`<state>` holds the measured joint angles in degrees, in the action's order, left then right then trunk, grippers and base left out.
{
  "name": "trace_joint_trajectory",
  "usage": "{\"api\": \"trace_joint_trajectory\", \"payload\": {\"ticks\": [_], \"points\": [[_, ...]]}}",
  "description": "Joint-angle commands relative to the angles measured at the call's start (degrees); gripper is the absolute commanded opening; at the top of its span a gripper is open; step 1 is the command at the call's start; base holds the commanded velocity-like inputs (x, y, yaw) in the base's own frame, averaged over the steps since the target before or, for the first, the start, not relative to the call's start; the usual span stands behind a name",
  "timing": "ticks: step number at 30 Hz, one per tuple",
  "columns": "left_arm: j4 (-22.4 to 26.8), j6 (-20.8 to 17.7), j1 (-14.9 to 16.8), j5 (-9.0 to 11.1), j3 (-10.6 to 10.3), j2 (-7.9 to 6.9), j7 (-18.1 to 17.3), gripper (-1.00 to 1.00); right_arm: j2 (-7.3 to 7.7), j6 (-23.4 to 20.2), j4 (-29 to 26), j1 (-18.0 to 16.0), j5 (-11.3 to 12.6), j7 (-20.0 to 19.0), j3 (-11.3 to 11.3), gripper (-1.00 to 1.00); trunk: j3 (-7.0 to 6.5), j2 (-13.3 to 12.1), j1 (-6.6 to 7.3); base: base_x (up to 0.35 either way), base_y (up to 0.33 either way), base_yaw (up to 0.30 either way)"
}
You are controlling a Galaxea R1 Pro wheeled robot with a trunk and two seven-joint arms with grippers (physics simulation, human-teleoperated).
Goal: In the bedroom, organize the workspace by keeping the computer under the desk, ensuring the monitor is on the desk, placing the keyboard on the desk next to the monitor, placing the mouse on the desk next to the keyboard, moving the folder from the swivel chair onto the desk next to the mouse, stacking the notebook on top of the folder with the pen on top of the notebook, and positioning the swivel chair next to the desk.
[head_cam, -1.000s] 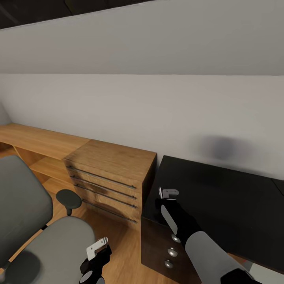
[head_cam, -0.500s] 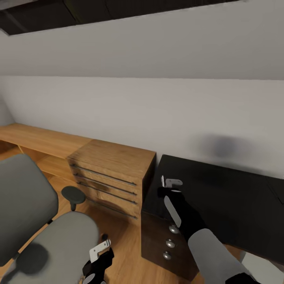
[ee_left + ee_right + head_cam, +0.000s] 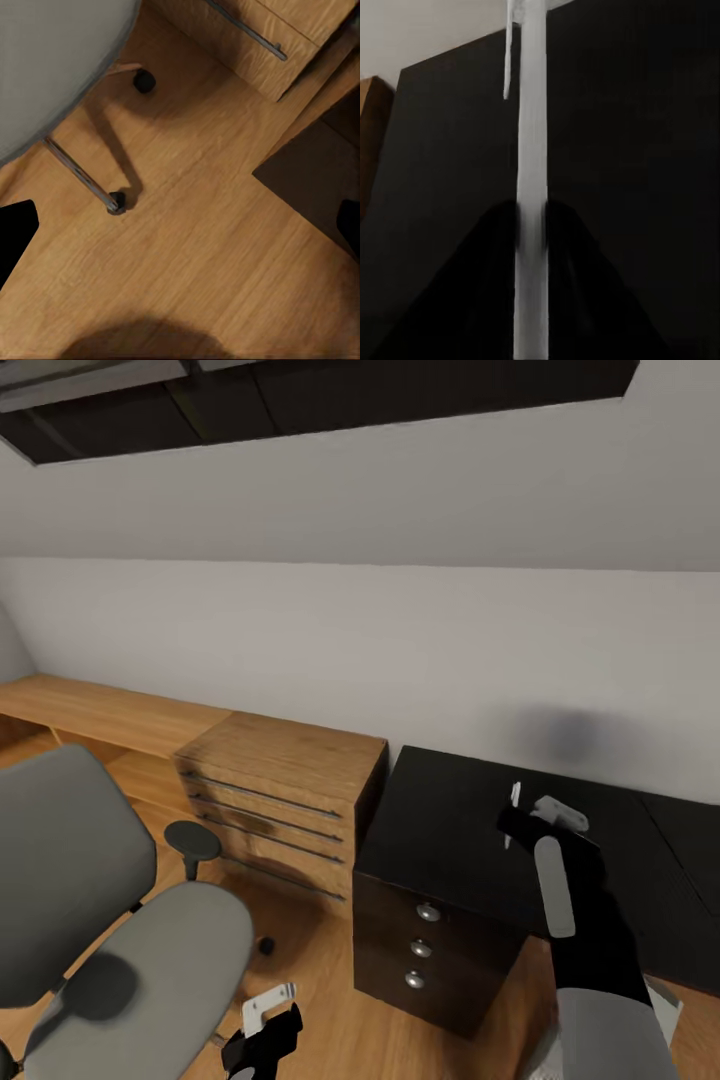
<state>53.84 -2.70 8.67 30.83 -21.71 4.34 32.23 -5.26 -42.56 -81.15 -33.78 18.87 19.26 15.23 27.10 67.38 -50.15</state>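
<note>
Thin white stick pen [image 3: 513, 812] being held upright in right gripper [image 3: 545, 822], fingers pinching it, hovering over glossy black desk top [image 3: 450, 830]; in right wrist view pen [image 3: 508, 56] showing as a pale bar between two black fingers, black top [image 3: 450, 150] beneath. Black three-knob drawer unit [image 3: 430, 950] sitting under desk's left end, touching or just beside wooden chest of drawers w/ long bar handles [image 3: 280, 800]. Grey padded swivel chair w/ black armrests [image 3: 110, 920] standing apart from desk, on wood floor [image 3: 330, 1000]. Left gripper [image 3: 268, 1010] hanging low by chair seat edge, fingers spread wide, nothing between. Left wrist view: chair's chrome base leg & castor [image 3: 115, 202] over floor.
</note>
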Motion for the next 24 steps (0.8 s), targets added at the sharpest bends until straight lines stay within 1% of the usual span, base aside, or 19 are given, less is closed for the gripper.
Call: {"api": "trace_joint_trajectory", "payload": {"ticks": [1, 3, 7, 8, 9, 10, 11, 12, 14, 15, 17, 18, 19, 20, 21, 22, 23, 24], "points": [[-0.1, -0.4, 0.0, 0.1, -0.4, -0.03, 0.3, 1.00, 0.01, -0.7, -0.1, -0.1, 0.8, 0.4, 1.5, -1.00, -0.14, -0.4, 0.22, 0.000, 0.000, -0.252], [-0.3, -0.5, 0.0, 0.1, -0.4, -0.03, 0.2, 1.00, 0.06, -1.6, -0.1, -0.1, 0.8, 0.4, 2.4, -1.00, -0.54, -1.2, 0.66, 0.000, 0.000, -0.265], [-0.4, -1.1, 0.0, 0.1, -0.5, 0.02, 0.0, 1.00, 0.36, -3.4, 0.0, -0.1, 0.6, 0.5, 3.2, -1.00, -1.33, -2.8, 1.54, 0.000, 0.000, -0.280], [-0.4, -1.9, 0.0, 0.1, -0.5, 0.21, 0.0, 1.00, 0.84, -3.8, 0.0, -0.1, 0.5, 0.5, 3.5, -1.00, -1.52, -3.2, 1.76, 0.000, 0.000, -0.287], [-0.3, -3.1, 0.0, 0.1, -0.5, 0.49, 0.0, 1.00, 1.75, -4.4, -0.1, -0.1, 0.5, 0.6, 3.9, -1.00, -1.71, -3.6, 1.98, 0.000, 0.000, -0.288], [-0.3, -3.7, 0.0, 0.1, -0.5, 0.67, 0.1, 1.00, 2.31, -4.9, -0.1, -0.1, 0.4, 0.6, 4.2, -1.00, -1.89, -4.0, 2.20, 0.000, 0.000, -0.289], [-0.4, -5.4, 0.0, 0.1, -0.5, 1.06, 0.1, 1.00, 4.07, -7.4, -0.1, -0.1, 0.5, 0.6, 5.4, -1.00, -1.90, -4.0, 2.20, 0.000, 0.000, -0.291], [-0.5, -5.9, 0.0, 0.1, -0.5, 1.14, 0.1, 1.00, 4.59, -8.3, -0.1, -0.1, 0.5, 0.6, 5.8, -1.00, -1.90, -4.0, 2.20, 0.000, 0.000, -0.291], [-1.1, -6.9, 0.0, 0.2, -0.6, 1.33, 0.1, 1.00, 6.04, -11.1, 0.0, -0.1, 0.5, 0.5, 8.3, -1.00, -1.90, -4.0, 2.20, 0.000, 0.000, -0.292], [-1.3, -7.0, 0.0, 0.2, -0.7, 1.36, 0.1, 1.00, 6.25, -11.6, 0.0, -0.1, 0.5, 0.5, 9.0, -1.00, -1.90, -4.0, 2.20, 0.000, 0.000, -0.293], [-3.5, -7.2, 0.0, 0.2, -1.2, 1.36, 0.0, 1.00, 6.82, -12.7, 0.0, 0.1, 0.5, 0.4, 11.1, -1.00, -1.90, -4.0, 2.20, 0.000, 0.000, -0.294], [-5.4, -7.1, 0.0, 0.2, -1.5, 1.33, -0.1, 1.00, 7.18, -13.1, 0.0, 0.3, 0.4, 0.4, 11.7, -1.00, -1.90, -4.0, 2.20, 0.000, 0.000, -0.295], [-7.8, -6.9, 0.0, 0.1, -1.8, 1.30, -0.1, 1.00, 7.74, -13.4, 0.0, 0.6, 0.4, 0.4, 12.1, -1.00, -1.90, -4.0, 2.20, 0.000, 0.000, -0.295], [-9.0, -6.8, 0.0, 0.1, -1.9, 1.28, -0.1, 1.00, 8.08, -13.5, 0.0, 0.8, 0.4, 0.4, 12.3, -1.00, -1.89, -4.0, 2.20, 0.000, 0.000, -0.286], [-11.5, -6.3, 0.0, 0.0, -2.0, 1.25, -0.2, 1.00, 8.81, -13.6, 0.2, 1.2, 0.4, 0.3, 12.5, -1.00, -1.86, -4.0, 2.20, 0.000, 0.000, -0.235], [-13.9, -5.5, 0.0, 0.0, -2.1, 1.22, -0.2, 1.00, 9.50, -13.5, 0.6, 1.4, 0.4, 0.3, 12.6, -1.00, -1.81, -4.0, 2.20, 0.000, 0.000, -0.157], [-17.0, -3.4, 0.0, 0.0, -2.1, 1.21, -0.3, 1.00, 10.36, -13.4, 1.8, 1.6, 0.4, 0.2, 12.7, -1.00, -1.77, -4.0, 2.20, 0.000, 0.000, -0.080], [-17.7, -2.5, 0.0, 0.0, -2.2, 1.21, -0.3, 1.00, 10.61, -13.3, 2.3, 1.6, 0.4, 0.2, 12.7, -1.00, -1.74, -4.0, 2.20, 0.000, 0.000, -0.064]]}}
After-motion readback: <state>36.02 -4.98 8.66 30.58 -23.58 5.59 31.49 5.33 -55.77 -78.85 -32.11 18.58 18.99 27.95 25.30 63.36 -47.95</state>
